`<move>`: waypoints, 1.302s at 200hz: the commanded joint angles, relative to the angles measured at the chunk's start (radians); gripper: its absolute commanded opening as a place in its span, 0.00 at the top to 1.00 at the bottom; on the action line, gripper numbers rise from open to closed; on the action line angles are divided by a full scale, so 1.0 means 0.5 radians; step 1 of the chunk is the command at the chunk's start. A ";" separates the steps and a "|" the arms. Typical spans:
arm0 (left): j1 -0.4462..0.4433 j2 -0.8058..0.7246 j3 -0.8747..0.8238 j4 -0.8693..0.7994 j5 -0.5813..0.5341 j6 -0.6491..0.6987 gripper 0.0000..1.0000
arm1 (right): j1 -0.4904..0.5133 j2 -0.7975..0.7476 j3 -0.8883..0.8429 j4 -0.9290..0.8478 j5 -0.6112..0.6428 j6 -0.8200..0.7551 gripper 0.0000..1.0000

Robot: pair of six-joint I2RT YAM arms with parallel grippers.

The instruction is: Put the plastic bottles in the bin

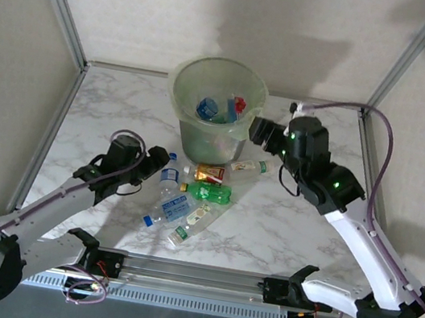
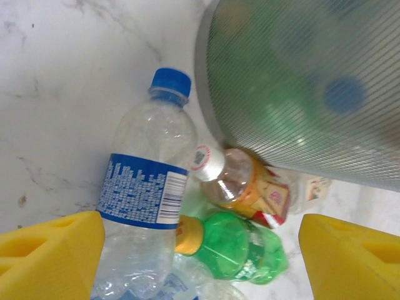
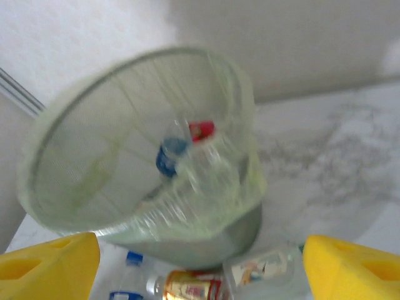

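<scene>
Both pincers released; bottles are sitting partly in the bin, partly on the table.
I'm seeing the left gripper [image 1: 160, 158] hanging wide open, gripping nothing, over the pile [image 1: 189, 200] lying in front of the bin [image 1: 199, 139]. There a blue-label bottle [image 2: 147, 187], a green bottle [image 2: 240, 247] and a white-capped bottle [image 2: 240, 186] are lying bunched together, the white-capped one against the bin's wall. I'm reading the right gripper [image 1: 256, 130] as spread wide and empty, hovering beside the bin's right rim. Several bottles [image 1: 209, 108] are lying inside the bin.
</scene>
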 commanded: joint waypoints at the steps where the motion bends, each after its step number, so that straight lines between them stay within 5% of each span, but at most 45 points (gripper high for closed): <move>1: -0.074 0.110 0.074 -0.064 -0.135 0.119 0.18 | -0.012 -0.082 -0.203 0.086 -0.108 0.221 0.14; 177: -0.231 0.622 0.130 0.014 -0.175 0.292 0.17 | -0.087 -0.012 -0.398 0.263 -0.260 0.319 0.14; 260: -0.234 0.772 0.149 -0.109 -0.368 0.411 0.22 | -0.089 0.020 -0.435 0.304 -0.297 0.344 0.14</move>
